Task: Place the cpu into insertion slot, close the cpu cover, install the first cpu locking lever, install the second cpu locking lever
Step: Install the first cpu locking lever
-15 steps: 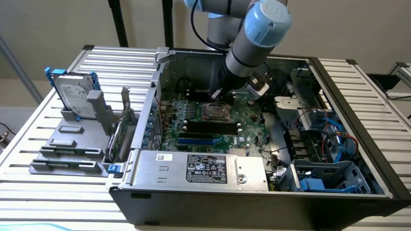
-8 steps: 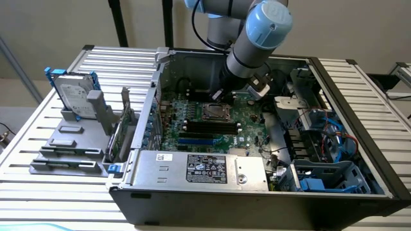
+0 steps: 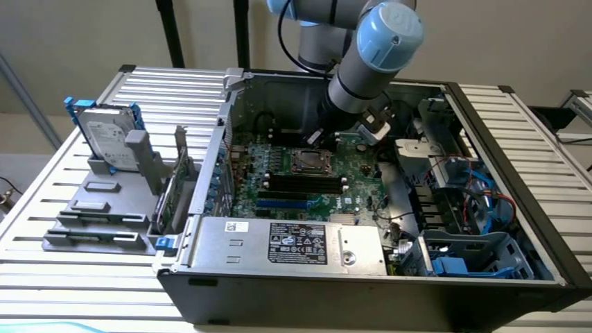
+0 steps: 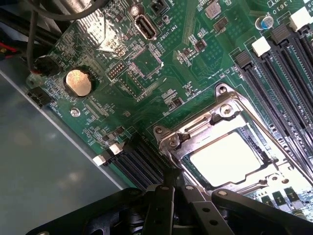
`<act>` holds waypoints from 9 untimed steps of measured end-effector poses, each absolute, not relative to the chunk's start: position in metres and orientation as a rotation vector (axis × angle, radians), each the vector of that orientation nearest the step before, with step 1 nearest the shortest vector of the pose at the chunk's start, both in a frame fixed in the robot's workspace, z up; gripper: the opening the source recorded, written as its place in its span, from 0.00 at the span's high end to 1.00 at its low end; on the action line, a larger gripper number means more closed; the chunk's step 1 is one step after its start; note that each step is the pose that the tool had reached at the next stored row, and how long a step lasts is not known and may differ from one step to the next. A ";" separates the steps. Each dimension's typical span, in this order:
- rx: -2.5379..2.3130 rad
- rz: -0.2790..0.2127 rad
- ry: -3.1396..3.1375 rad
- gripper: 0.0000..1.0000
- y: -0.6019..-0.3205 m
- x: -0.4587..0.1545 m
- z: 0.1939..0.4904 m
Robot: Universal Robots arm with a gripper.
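The cpu (image 4: 227, 157) lies flat in the insertion slot (image 3: 308, 161), and its pale metal top shows through the window of the cpu cover (image 4: 208, 123). The silver cover frame lies down over the socket. My gripper (image 4: 172, 177) hangs low over the green board at the socket's corner, with its dark fingers (image 4: 164, 200) pressed together to a point that touches or nearly touches the metal rim. I cannot tell if a lever wire sits between the tips. In the exterior view the gripper (image 3: 321, 141) reaches down into the open case just behind the socket.
Long black memory slots (image 4: 286, 73) flank the socket, and a coin battery (image 4: 78, 82) sits on the board. The power supply (image 3: 287, 243) fills the case front. Blue drive cages (image 3: 472, 257) and cables crowd the exterior view's right. A hard drive (image 3: 107, 135) stands outside on the slatted table.
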State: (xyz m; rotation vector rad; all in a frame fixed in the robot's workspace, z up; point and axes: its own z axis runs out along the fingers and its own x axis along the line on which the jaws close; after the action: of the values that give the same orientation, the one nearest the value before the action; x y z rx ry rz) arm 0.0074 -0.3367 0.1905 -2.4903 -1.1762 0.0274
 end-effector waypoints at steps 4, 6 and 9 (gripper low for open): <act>-2.489 0.029 -1.178 0.89 -0.337 0.010 0.190; -2.486 0.031 -1.182 0.89 -0.337 0.010 0.190; -2.483 0.035 -1.189 0.89 -0.337 0.011 0.190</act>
State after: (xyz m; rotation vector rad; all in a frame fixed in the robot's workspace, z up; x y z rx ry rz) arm 0.0115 -0.3373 0.1903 -2.4829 -1.1886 0.0349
